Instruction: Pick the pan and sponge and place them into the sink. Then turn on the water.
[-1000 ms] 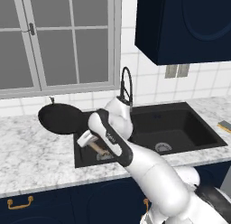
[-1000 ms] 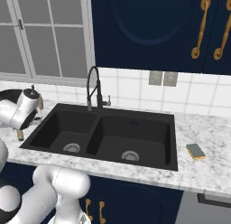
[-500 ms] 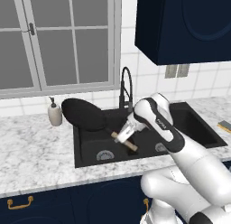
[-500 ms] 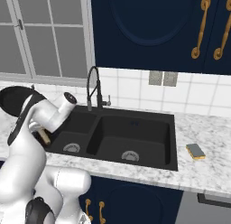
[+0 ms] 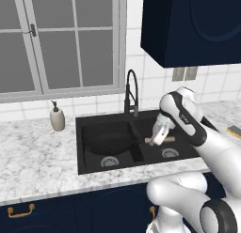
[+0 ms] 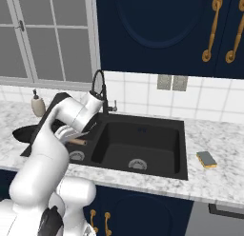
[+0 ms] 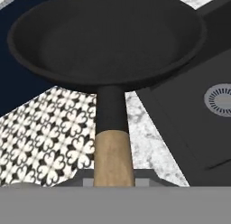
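Note:
My gripper [image 5: 159,135] is shut on the light wooden handle of the black pan [image 5: 110,141]. The pan hangs roughly level and low over the left basin of the black sink [image 5: 89,167], its handle pointing right across the divider. In the right base view the gripper [image 6: 72,138] and part of the pan [image 6: 26,132] show behind my forearm. The hand view looks along the handle into the pan [image 7: 108,38], with a drain [image 7: 221,99] to the right. The sponge [image 6: 207,159] lies flat on the counter right of the sink. No water runs from the faucet [image 5: 131,92].
A white soap dispenser [image 5: 57,118] stands on the marble counter [image 5: 37,157] left of the sink. The faucet rises from the sink's back rim, close behind my hand. A window sits behind the counter and dark cabinets hang above right.
The arm has swung right, carrying the pan from above the left counter to over the sink. The pan has gone from standing on edge to roughly level and lower.

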Controlling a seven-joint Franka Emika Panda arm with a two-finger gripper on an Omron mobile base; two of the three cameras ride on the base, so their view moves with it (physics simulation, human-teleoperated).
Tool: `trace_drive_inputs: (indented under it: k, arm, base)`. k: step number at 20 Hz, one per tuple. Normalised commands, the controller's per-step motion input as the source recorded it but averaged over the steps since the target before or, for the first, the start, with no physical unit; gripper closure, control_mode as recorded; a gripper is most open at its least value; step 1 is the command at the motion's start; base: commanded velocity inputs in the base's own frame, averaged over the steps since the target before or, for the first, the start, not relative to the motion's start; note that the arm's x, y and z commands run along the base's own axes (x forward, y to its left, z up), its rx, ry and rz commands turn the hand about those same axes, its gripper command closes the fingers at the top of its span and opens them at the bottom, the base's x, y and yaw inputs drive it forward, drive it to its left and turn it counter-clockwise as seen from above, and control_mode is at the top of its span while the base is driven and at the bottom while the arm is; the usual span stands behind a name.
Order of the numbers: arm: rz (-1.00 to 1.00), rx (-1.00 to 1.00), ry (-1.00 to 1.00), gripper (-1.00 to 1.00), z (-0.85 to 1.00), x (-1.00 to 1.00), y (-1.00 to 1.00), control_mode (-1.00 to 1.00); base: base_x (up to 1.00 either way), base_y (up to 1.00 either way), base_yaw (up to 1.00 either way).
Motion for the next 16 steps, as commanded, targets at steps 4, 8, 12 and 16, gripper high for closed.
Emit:
trace_drive_inputs:
  k: [4,8,12,16]
  arm:
    - [-0.02,-0.02,0.00,1.00,-0.05,0.21,-1.00,-1.00]
    - [-0.12,0.07,0.00,1.00,-0.11,0.42,-1.00,-1.00]
    - [-0.18,0.10,0.00,1.00,-0.14,0.67,-1.00,-1.00]
    - [-0.18,0.03,0.00,1.00,-0.27,0.67,-1.00,-1.00]
  base:
    - [0.00,0.00,0.00]
    - [0.00,0.00,0.00]
    - [0.00,0.00,0.00]
    - [0.00,0.00,0.00]
